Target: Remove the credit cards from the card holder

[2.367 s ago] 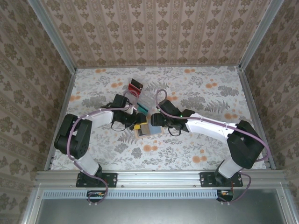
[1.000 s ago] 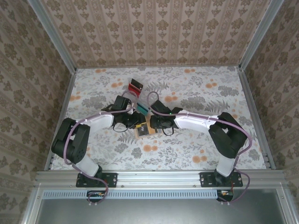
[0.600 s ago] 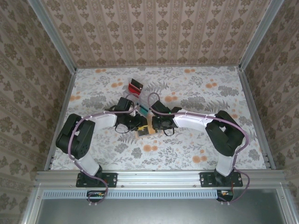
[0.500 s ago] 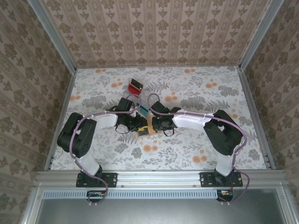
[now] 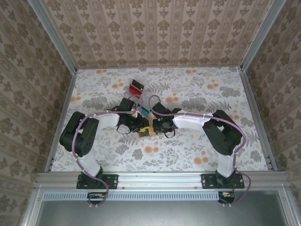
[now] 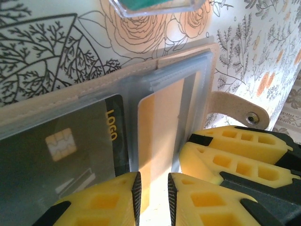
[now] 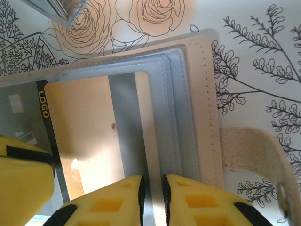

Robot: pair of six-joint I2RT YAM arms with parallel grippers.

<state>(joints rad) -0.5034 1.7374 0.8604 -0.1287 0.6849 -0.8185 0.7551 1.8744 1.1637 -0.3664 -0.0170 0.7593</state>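
The tan card holder (image 5: pixel 144 135) lies open mid-table, with both grippers meeting over it. Its tan edge (image 6: pixel 56 101) and blue-grey sleeves hold a black credit card (image 6: pixel 61 146) marked LOGO and an orange-yellow credit card (image 6: pixel 162 122). My left gripper (image 6: pixel 154 188) is nearly closed, with that orange-yellow card running between its pads. My right gripper (image 7: pixel 153 188) is nearly closed over the grey stripe and edge of the orange-yellow card (image 7: pixel 84 132). In the top view the left gripper (image 5: pixel 142 127) and right gripper (image 5: pixel 154 128) almost touch.
A clear plastic stand (image 5: pixel 142 109) holding a teal card sits just behind the holder, its corner close to both grippers (image 6: pixel 155 5). A red-and-black card (image 5: pixel 136 85) stands farther back. The holder's strap with a snap (image 6: pixel 235 106) sticks out to the right.
The right arm has come down lower over the holder, and both pairs of jaws have narrowed. The holder looks less widely spread than before.
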